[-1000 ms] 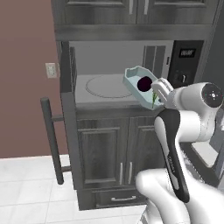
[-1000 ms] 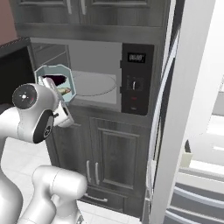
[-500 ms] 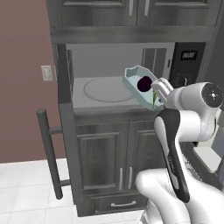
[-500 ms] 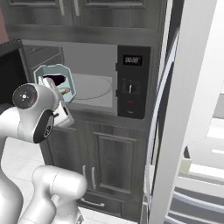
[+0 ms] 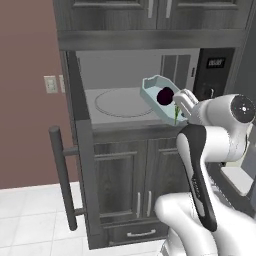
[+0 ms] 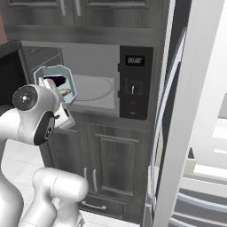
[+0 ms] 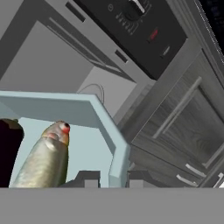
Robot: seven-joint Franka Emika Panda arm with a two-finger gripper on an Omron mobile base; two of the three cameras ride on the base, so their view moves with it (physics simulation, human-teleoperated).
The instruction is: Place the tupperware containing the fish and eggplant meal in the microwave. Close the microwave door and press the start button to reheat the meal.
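Fingers (image 7: 113,180) pinching the tupperware (image 5: 161,96) rim, holding it tilted before the open microwave (image 5: 130,100). Risk: eggplant (image 5: 165,95) and fish (image 7: 43,159) sliding out, or the rim slipping from that edge grip.

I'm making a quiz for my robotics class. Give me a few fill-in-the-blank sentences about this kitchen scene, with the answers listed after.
1. The gripper is shut on the rim of the ____.
2. In the container, beside the eggplant, lies a ____.
3. The microwave door stands ____.
4. The container is held ____, not level.

Answers: container; fish; open; tilted
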